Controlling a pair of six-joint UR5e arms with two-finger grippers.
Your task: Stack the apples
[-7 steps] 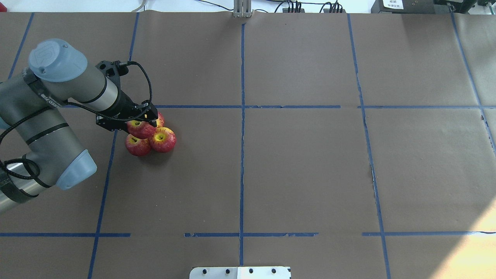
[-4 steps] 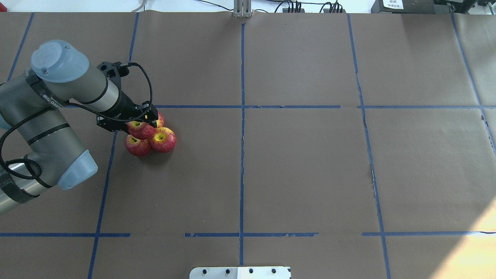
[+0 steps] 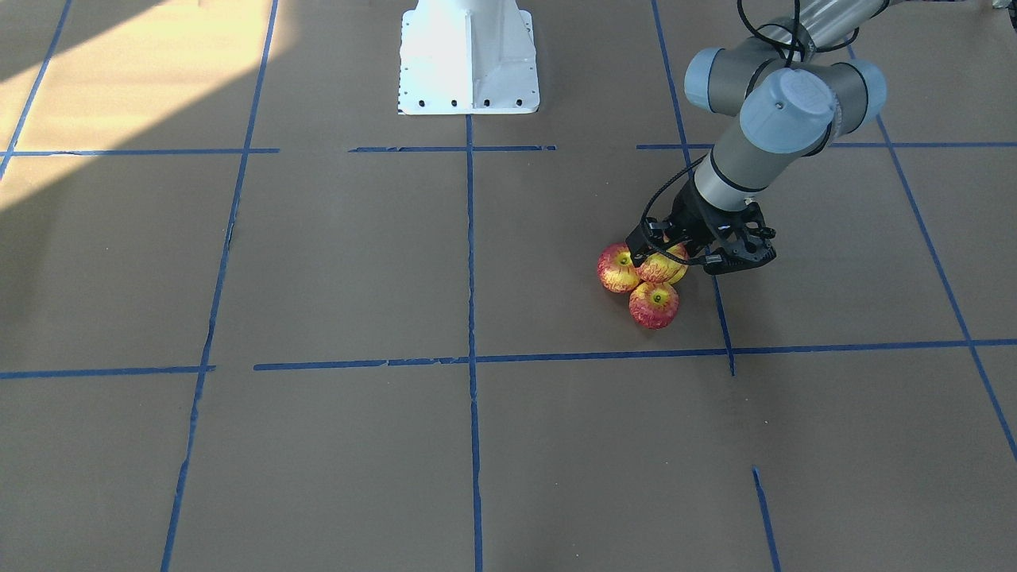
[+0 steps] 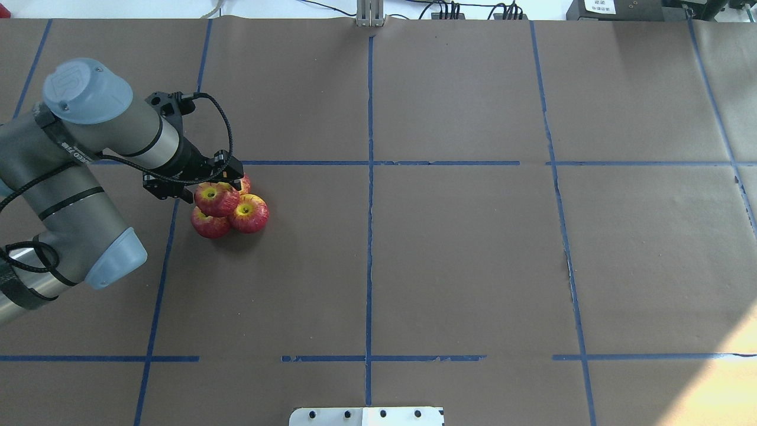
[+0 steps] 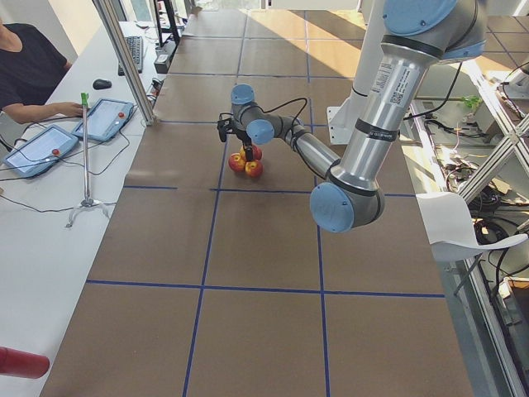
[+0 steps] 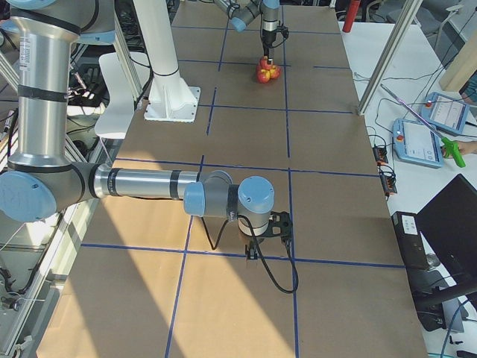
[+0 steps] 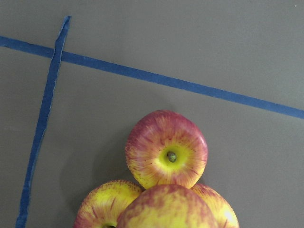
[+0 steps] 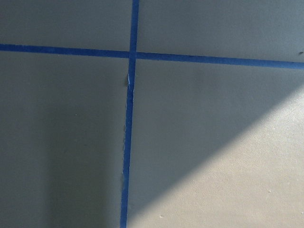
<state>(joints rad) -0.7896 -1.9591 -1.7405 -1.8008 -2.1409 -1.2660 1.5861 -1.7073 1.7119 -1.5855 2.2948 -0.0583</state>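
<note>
Four red-and-yellow apples sit close together left of the table's middle. Three lie on the brown paper: one at the front left [image 4: 208, 226], one at the right [image 4: 250, 213], one at the back [image 4: 243, 183], mostly hidden. The fourth apple [image 4: 216, 199] rests on top of them, as the front-facing view [image 3: 661, 266] also shows. My left gripper [image 4: 216, 179] is open just above and behind the top apple, not holding it. The left wrist view shows the top apple [image 7: 166, 209] close below and no fingers. My right gripper [image 6: 270, 226] hangs low over bare paper far away; I cannot tell its state.
Blue tape lines [image 4: 369, 177] cross the brown paper table cover. The white robot base plate [image 3: 469, 56] stands at the table's near edge. Operator tablets [image 5: 103, 118] and a stand lie on a side table beyond the far edge.
My left gripper has opened wider just over the top apple, which stays resting on the other three.
</note>
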